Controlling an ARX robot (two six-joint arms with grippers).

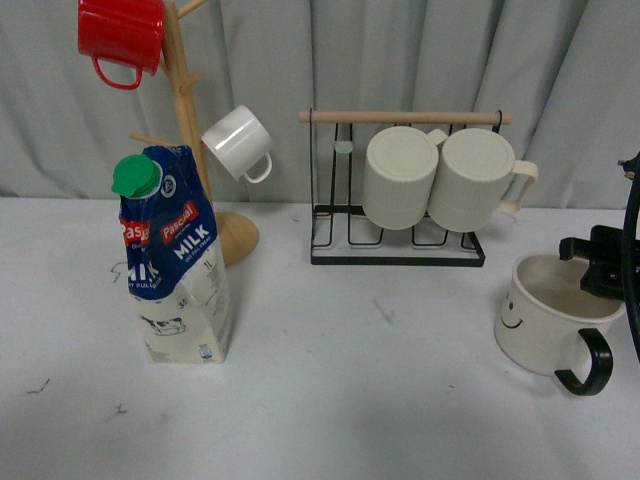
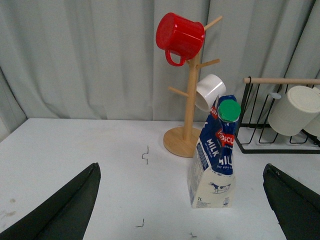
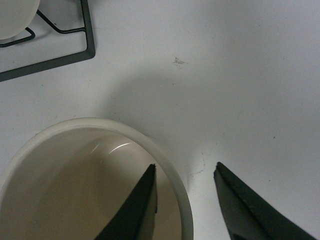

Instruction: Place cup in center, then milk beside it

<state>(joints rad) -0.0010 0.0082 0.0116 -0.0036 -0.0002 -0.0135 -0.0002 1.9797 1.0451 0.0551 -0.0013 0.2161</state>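
Note:
The cup [image 1: 545, 315], a wide cream mug with a black C-shaped handle and a small smiley face, stands at the table's right side. My right gripper [image 3: 185, 172] is half open and straddles the cup's rim [image 3: 172, 175]: one finger is inside the cup, the other outside. The arm shows in the front view at the right edge [image 1: 600, 262]. The milk [image 1: 175, 260], a blue-and-white carton with a green cap, stands upright at the left. It also shows in the left wrist view [image 2: 216, 157]. My left gripper [image 2: 182, 210] is open and empty, well short of the carton.
A wooden mug tree [image 1: 200, 150] behind the milk holds a red mug [image 1: 120, 35] and a small white mug [image 1: 238, 142]. A black wire rack [image 1: 400, 240] at the back centre holds two ribbed cream mugs [image 1: 440, 178]. A grey curtain hangs behind.

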